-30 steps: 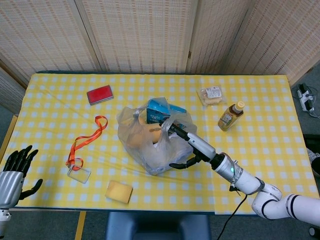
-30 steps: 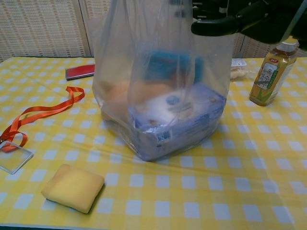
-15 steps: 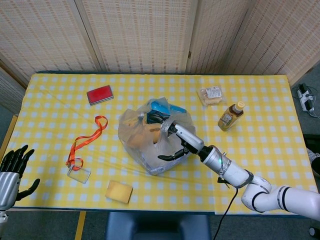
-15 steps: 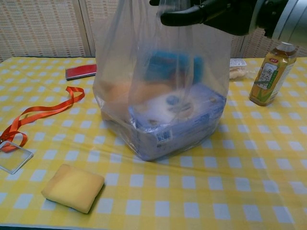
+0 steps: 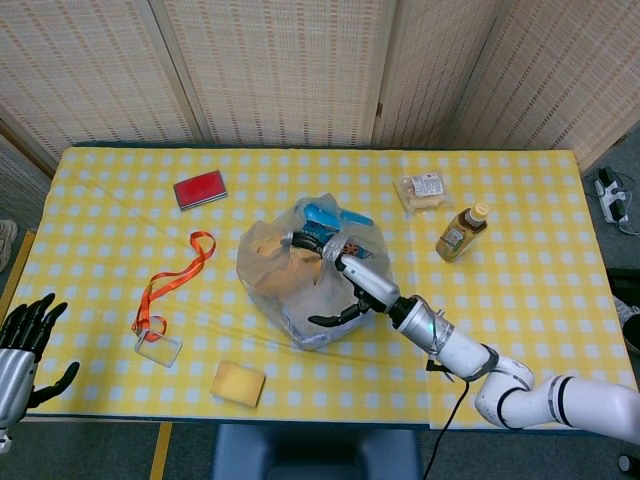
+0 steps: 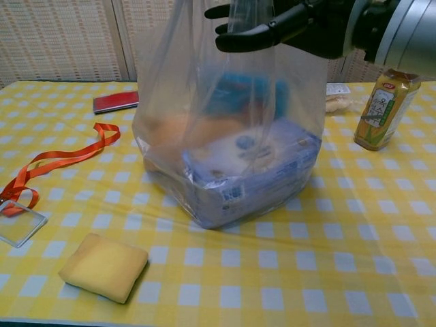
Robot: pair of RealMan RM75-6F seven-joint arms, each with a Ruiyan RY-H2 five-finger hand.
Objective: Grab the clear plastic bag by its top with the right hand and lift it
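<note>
Clear plastic bag (image 6: 228, 146) sits mid-table on the checked cloth, base down. Far left, my left hand (image 5: 22, 345) hangs off the table edge, fingers spread, empty. My right hand (image 5: 352, 287) is at the bag's top; it is open and does not grip the plastic.

Head view looks down from above; chest view faces the shared table (image 5: 520, 300) low and close.

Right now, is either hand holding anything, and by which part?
The right hand is open at the clear plastic bag's gathered top, not holding it; the bag's base rests on the table. The left hand holds nothing.
</note>
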